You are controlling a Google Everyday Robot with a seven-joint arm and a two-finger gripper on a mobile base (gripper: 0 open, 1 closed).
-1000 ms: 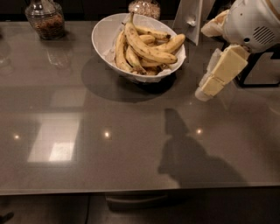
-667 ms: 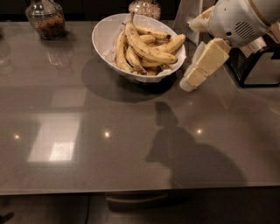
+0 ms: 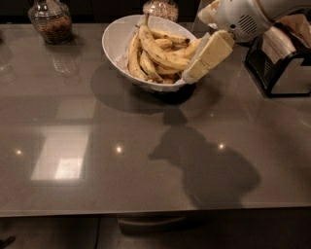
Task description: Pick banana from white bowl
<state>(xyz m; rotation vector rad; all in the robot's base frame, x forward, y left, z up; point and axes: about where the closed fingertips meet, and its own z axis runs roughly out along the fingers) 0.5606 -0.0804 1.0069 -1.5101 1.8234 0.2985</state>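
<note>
The white bowl (image 3: 114, 41) stands at the back middle of the grey table (image 3: 121, 185) and holds several yellow bananas (image 3: 155, 51) with brown spots, piled lengthwise. My gripper (image 3: 193, 73), cream-coloured on a white arm coming in from the top right, points down and left. Its tip is at the bowl's right rim, just beside the nearest bananas and overlapping the rim in this view. It holds nothing that I can see.
A glass jar with dark contents (image 3: 50, 22) stands at the back left, and another jar (image 3: 160, 8) stands behind the bowl. A black stand holding pale sheets (image 3: 282, 63) sits at the right edge, close under my arm.
My gripper has moved left from beside the black stand to the bowl's right rim. The bowl and bananas have not moved.
</note>
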